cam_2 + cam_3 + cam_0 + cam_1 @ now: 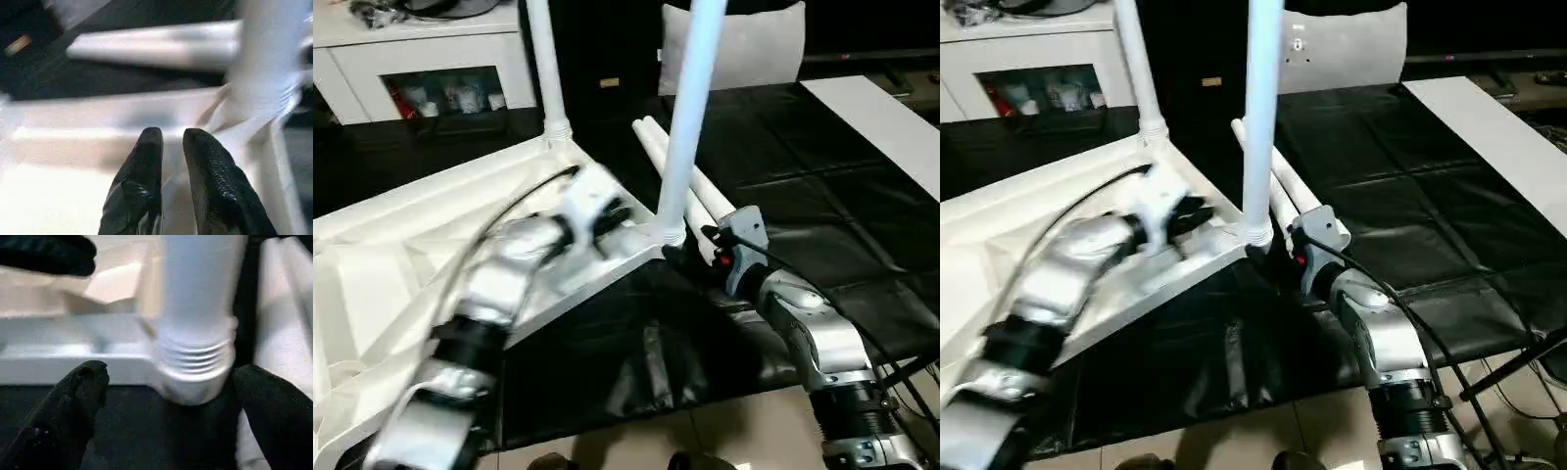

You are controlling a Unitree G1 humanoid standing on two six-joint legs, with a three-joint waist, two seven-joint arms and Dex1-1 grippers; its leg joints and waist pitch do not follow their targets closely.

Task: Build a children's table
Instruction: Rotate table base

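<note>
Jaws of right gripper (166, 382) spread beside upright leg (690, 117); forearm angled inward

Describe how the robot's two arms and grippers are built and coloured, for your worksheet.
Both forearms are silver metal with black ribbed collars near the elbow. A thin black cable runs along each arm to the wrist. The left gripper has two black, finely textured fingers. The right gripper has the same black fingers, mounted behind a white wrist housing carrying a small red mark.

Smooth white plastic table (401, 245); glossy black mat (803, 196).
</note>
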